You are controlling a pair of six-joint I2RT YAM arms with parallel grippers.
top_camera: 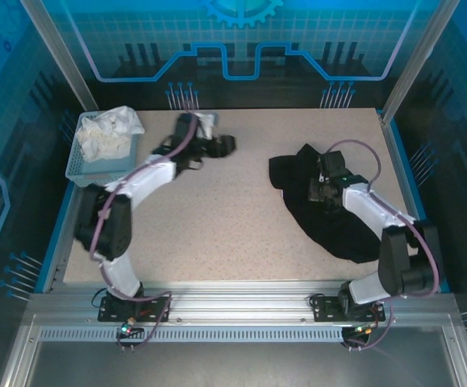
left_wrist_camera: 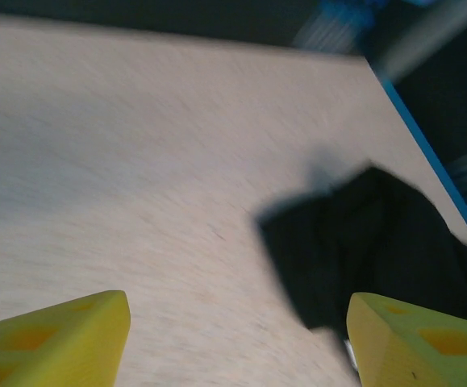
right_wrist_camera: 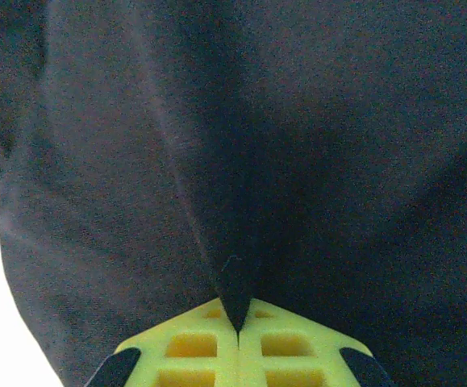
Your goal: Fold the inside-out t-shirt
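Top external: one black t-shirt (top_camera: 293,173) lies crumpled on the table (top_camera: 217,234) at its 3 o'clock side, under the right claw (top_camera: 320,190) and well apart from the left claw (top_camera: 223,146); one basket (top_camera: 96,172) of white cloth (top_camera: 110,133) sits at 10 o'clock. Left wrist: the left claw (left_wrist_camera: 237,339) gapes over bare table, with the t-shirt (left_wrist_camera: 378,242) to its right. Right wrist: the right claw (right_wrist_camera: 237,334) is clamped on one pinched fold of the t-shirt (right_wrist_camera: 257,145).

Beige speckled table top (top_camera: 217,226): centre and near strip bare, free passage. Right side blocked by crumpled black soft-fabric t-shirt (top_camera: 293,173). Far-left corner taken by pale blue plastic mesh basket (top_camera: 96,172) holding white cloth (top_camera: 112,133).
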